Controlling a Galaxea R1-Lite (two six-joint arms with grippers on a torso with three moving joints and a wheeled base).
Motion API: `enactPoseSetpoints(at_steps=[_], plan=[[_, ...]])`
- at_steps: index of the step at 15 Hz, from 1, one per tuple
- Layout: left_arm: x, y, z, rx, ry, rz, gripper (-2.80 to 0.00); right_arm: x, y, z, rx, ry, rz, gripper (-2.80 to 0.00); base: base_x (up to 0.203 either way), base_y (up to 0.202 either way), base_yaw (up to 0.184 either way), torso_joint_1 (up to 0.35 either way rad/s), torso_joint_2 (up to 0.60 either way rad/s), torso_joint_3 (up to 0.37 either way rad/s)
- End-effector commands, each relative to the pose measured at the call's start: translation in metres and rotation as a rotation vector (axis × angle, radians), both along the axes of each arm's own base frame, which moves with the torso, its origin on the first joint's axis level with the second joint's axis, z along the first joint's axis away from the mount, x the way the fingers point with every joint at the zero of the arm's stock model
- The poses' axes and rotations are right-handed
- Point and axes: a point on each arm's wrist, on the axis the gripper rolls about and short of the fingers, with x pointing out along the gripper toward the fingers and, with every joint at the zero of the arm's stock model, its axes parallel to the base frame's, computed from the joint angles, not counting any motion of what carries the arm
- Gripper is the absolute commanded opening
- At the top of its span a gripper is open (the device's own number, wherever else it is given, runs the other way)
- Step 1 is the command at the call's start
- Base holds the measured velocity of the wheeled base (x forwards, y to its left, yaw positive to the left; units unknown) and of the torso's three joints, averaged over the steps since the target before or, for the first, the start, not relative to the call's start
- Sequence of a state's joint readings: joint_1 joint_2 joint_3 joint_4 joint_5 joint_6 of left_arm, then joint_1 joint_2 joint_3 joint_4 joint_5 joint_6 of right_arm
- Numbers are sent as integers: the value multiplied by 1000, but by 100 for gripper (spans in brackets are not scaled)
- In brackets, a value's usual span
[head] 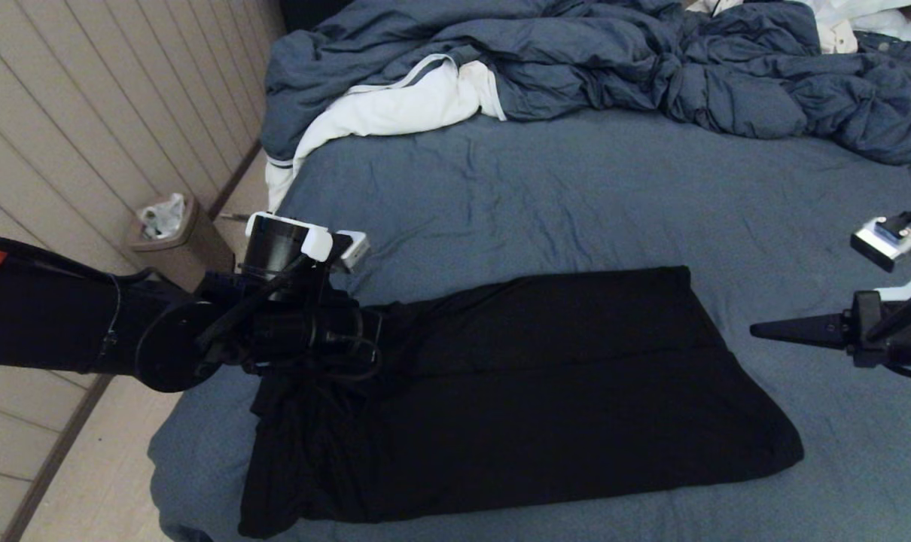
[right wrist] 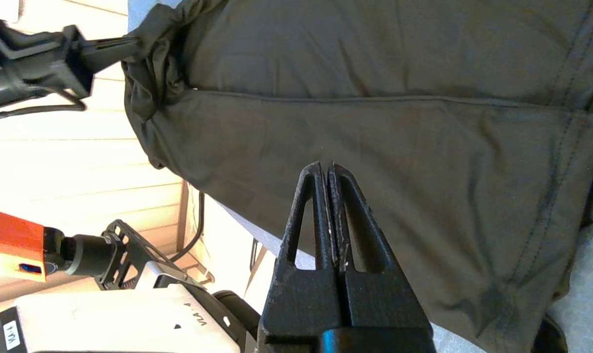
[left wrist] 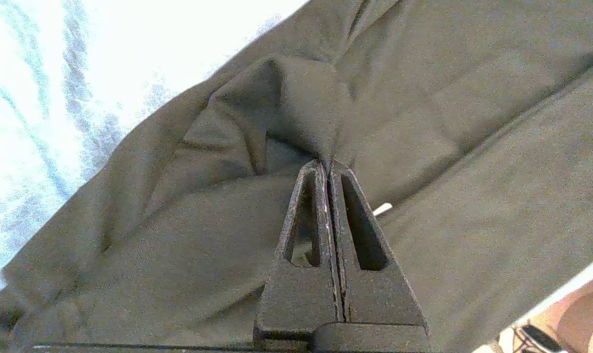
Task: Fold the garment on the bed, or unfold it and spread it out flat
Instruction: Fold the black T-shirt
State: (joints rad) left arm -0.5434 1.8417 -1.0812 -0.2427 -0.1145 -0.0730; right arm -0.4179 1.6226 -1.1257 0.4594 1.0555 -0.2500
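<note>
The garment (head: 546, 391), a black T-shirt, lies folded into a long band across the near part of the bed (head: 576, 203), with only plain black cloth showing and its print hidden. My left gripper (head: 380, 330) is at the shirt's left end, shut on a pinched ridge of the black fabric (left wrist: 296, 98). In the left wrist view the gripper (left wrist: 327, 164) has its tips pressed together with cloth rising out of them. My right gripper (head: 757, 329) hovers to the right of the shirt, shut with nothing in it. In the right wrist view the gripper (right wrist: 327, 166) points toward the garment (right wrist: 375, 98).
A rumpled blue-grey duvet (head: 613, 60) is heaped along the far side of the bed, with a white cloth (head: 395, 105) tucked at its left. A waste bin (head: 173, 233) stands on the floor by the panelled wall, off the bed's left edge.
</note>
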Motion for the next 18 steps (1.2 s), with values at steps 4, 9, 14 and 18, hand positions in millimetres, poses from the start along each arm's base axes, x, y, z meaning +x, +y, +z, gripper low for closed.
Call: enactPoseSetpoints(at_steps=[4,9,14,18], plan=[[-46,-10,25,-18,-22,-96,-280,0,0,-1,4,1,4,-280,0,0,0,0,0,0],[-84,-39,2,68,26,-104,-280,0,0,-1,3,0,3,-280,0,0,0,0,0,0],[-76,-49,-14,72,84,-72,-280,0,0,-2,4,3,4,-280,0,0,0,0,0,0],[-67,-49,-14,66,79,-53,-280,2,-1,-4,6,10,4,-280,0,0,0,0,0,0]])
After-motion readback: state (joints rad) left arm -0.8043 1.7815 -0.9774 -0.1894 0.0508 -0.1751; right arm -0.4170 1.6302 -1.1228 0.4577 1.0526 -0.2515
